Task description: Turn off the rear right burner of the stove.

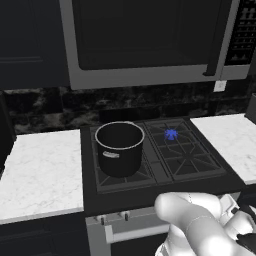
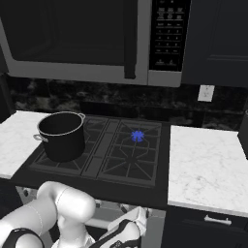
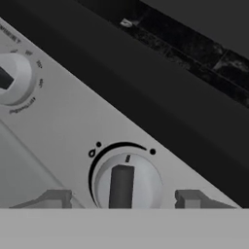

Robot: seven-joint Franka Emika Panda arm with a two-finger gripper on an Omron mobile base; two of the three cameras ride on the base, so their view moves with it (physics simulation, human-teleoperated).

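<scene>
The rear right burner carries a small blue flame among the black grates of the stove. Up close in the hand view, a silver knob with a dark bar handle sits on the stove's silver front panel. My gripper is open. One fingertip stands to the knob's left and the other to its right, each with a gap to the knob. My white arm reaches down in front of the stove's front panel in both base views.
A black pot stands on the stove's left side. A microwave hangs above. White marble counters flank the stove. A second knob sits further along the panel.
</scene>
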